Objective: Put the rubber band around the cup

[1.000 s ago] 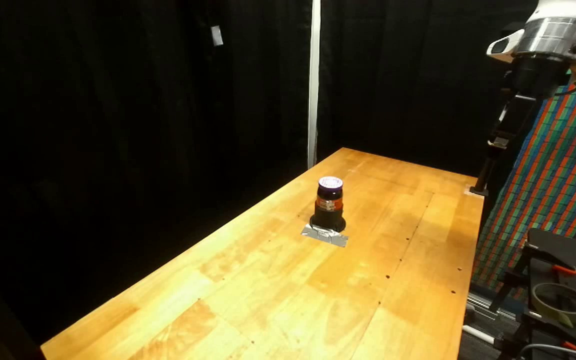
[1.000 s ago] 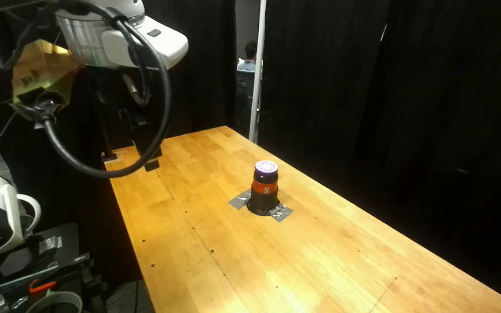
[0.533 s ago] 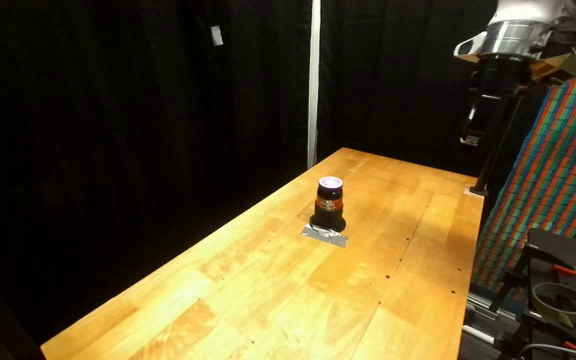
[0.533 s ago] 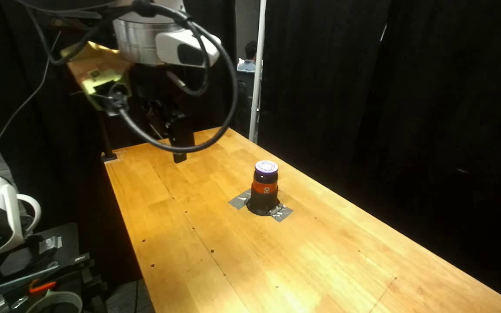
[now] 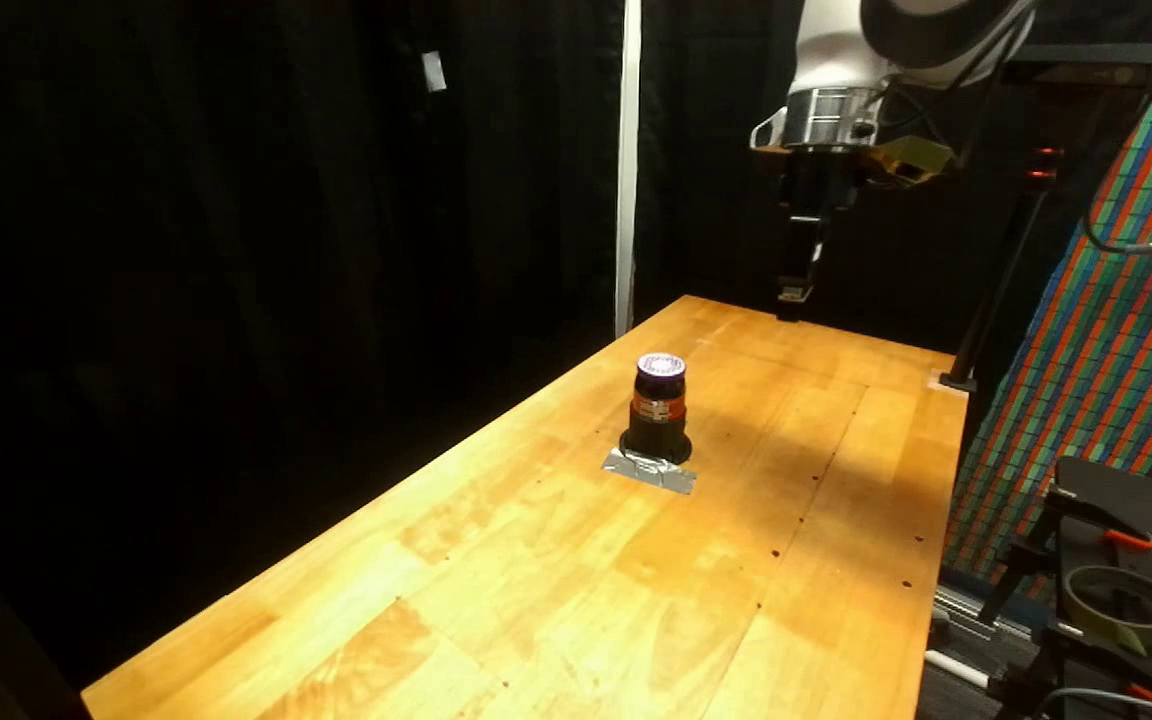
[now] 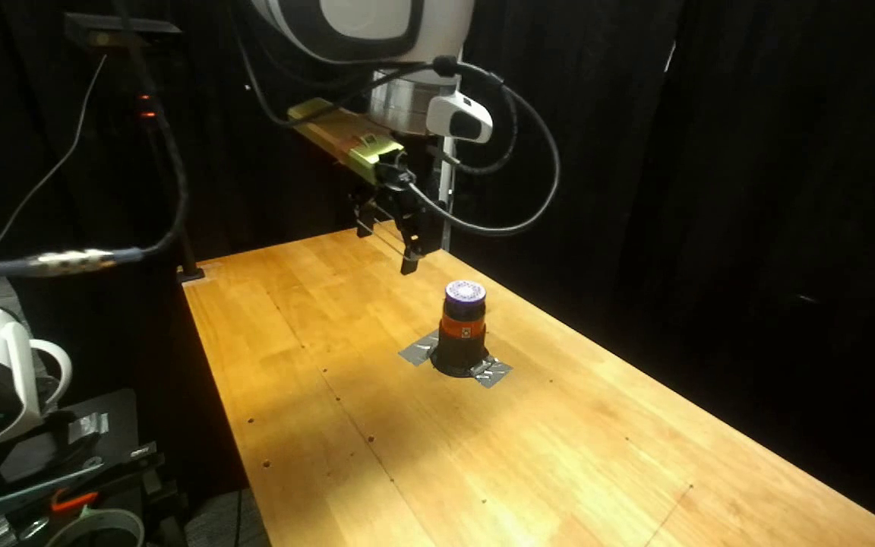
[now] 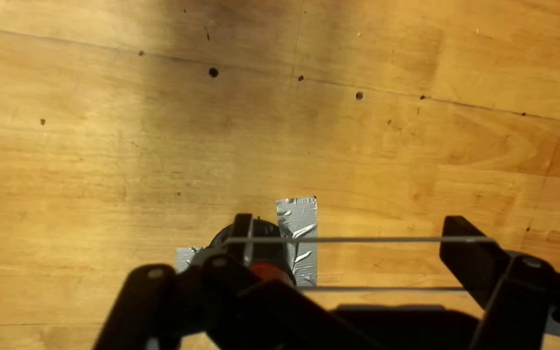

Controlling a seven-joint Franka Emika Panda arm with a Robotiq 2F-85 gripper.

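Wooden plank bench [image 5: 556, 590]: before the black cloth curtains [image 5: 336, 250].
Small upright dark-and-orange cylindrical cup [image 6: 463, 328]: on the bench, between silver tape strips [image 6: 493, 372] at its foot.
Black jaws: spread above the bench, apart from the cup; in the wrist view, one stands partly before it.
Thin pale rubber band [image 7: 367, 239]: in two strands between the jaws.
Round beige tape roll [image 5: 1101, 627]: on a black side shelf [image 5: 1146, 490], right of the bench in an exterior view.

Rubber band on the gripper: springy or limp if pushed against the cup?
Probably springy: the rubber band spans the open gripper in straight strands. Those strands look thin, so it would likely weigh little and might give easily against the cup.
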